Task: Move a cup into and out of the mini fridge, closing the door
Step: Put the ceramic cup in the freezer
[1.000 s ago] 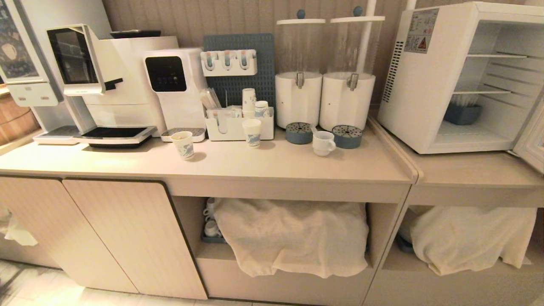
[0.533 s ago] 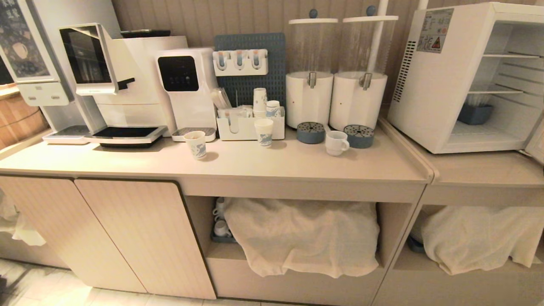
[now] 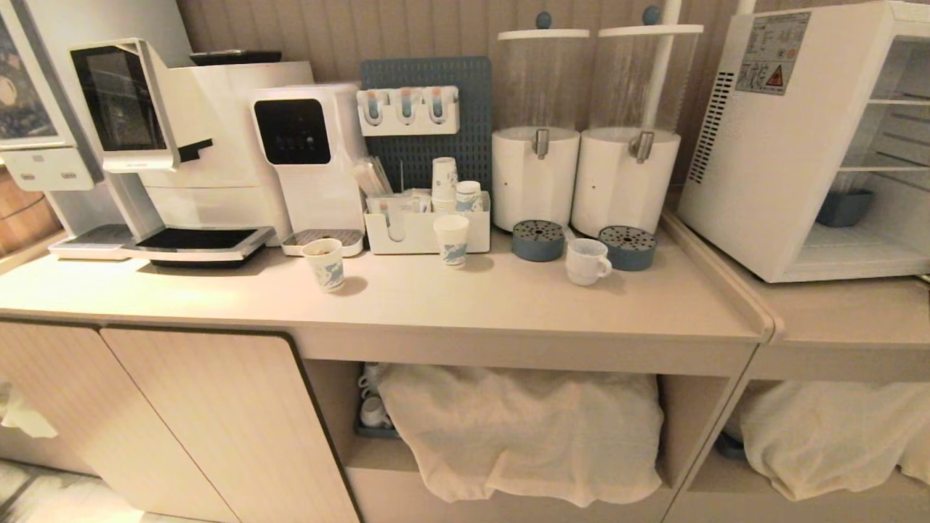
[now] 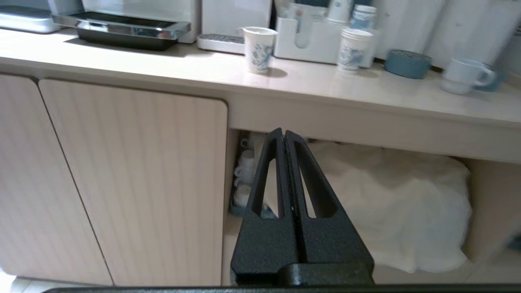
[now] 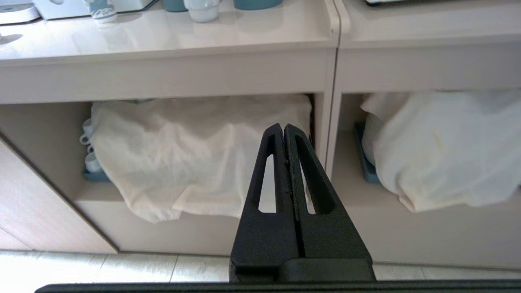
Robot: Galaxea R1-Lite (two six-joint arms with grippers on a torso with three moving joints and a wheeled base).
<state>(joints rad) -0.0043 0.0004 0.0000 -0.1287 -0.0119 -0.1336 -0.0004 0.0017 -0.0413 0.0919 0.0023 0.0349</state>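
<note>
While the small white ceramic cup [image 3: 587, 261] with its loop handle stands on the pale beige counter [image 3: 472, 298], nothing of the task looks done yet. It sits upright just in front of the two white cylindrical drink dispensers [image 3: 581, 178], between their two round blue-grey drip trays [image 3: 538, 240], handle turned toward the white boxy mini fridge [image 3: 770, 138] at the right. That fridge rests on the neighbouring counter section, its inside open to view with wire shelves and a blue-grey container [image 3: 844, 208] on its floor; the door itself is outside the head view, so I judge it swung open. Neither arm shows in the head view. The left gripper [image 4: 283, 134] hangs low before the cabinet front, black fingers pressed together on nothing, and the right gripper [image 5: 283, 128] likewise is clenched and empty, facing the open shelf where a cream cloth [image 5: 195, 154] is draped. Everything remains: reaching and grasping the cup, setting it inside the fridge, taking it out again and closing the door.
</note>
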